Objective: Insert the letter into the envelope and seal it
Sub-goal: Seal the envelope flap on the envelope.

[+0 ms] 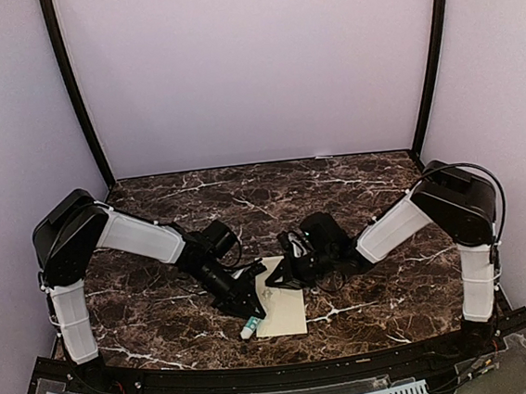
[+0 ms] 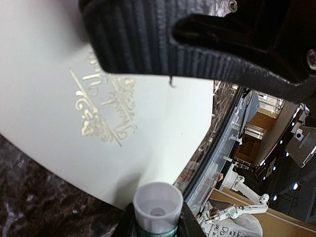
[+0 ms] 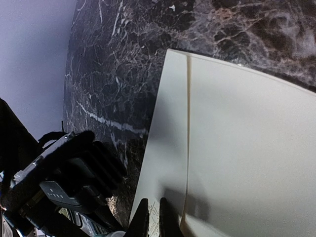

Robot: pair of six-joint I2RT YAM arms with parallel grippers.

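Envelope (image 2: 148,123) w/ gold "Thank You" script — white-capped tube (image 2: 158,202) in left jaws

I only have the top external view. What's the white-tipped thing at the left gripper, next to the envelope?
Observer: A white-capped tube with a green body, clamped in the left gripper, per the left wrist view.
Operator: Any marking on the envelope?
Observer: The envelope bears a gold script emblem.
Operator: Right gripper?
Observer: The right gripper is shut, tips on the envelope beside that emblem.
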